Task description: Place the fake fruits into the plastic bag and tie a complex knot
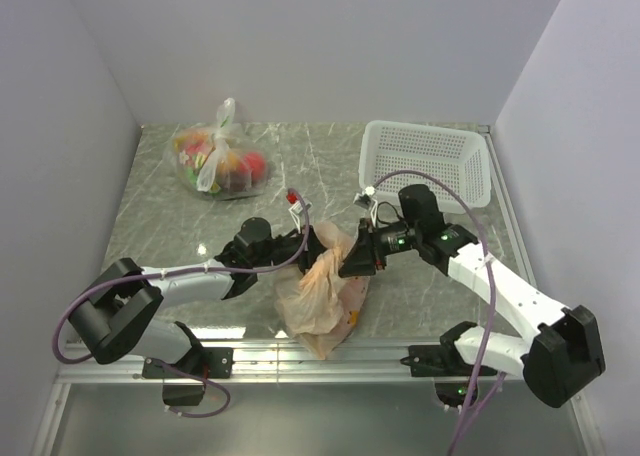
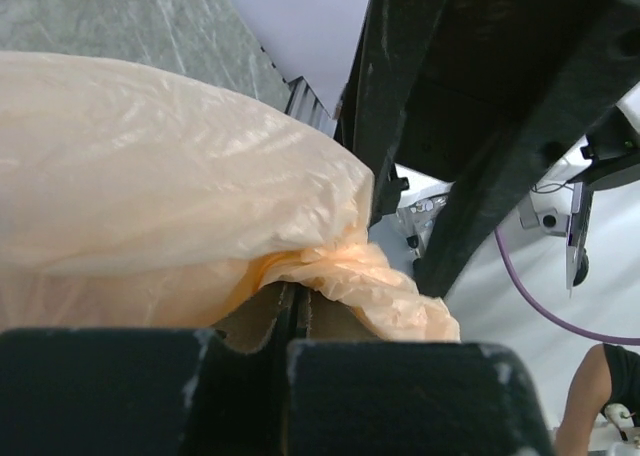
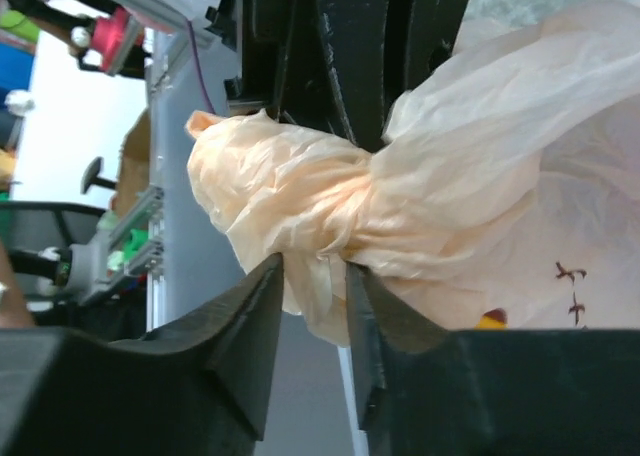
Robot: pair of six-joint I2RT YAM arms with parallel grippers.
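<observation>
Worktop: marbled grey-green. The plastic bag lies near the front edge, between my two arms. It is slumped, peach and crinkled, with its top drawn up toward my wrists. The film hides what it holds. I make out only a small yellow-orange patch low on its side and some dark red printed marks.

My left jaws: closed tight, no gap between the fingers. A thin fold of the bag's film runs down into the seam where they meet, so I am pinching the bag there. The bag's swollen side fills the left of my wrist view, close over the jaws.

My right jaws: narrow, a slim gap showing. A twisted, gathered neck of the bag sits just above them. A tail of that plastic hangs into the gap and touches both inner faces. Whether I am squeezing it or merely standing around it, I cannot tell.

From above: both sets of jaws meet at the bag's top, close to each other. The left arm reaches in from the left, the right arm from the right.

Elsewhere: a clear bag with white handles and mixed coloured fruit inside sits at the far left of the worktop, well apart from me. A white mesh basket stands at the far right corner.
</observation>
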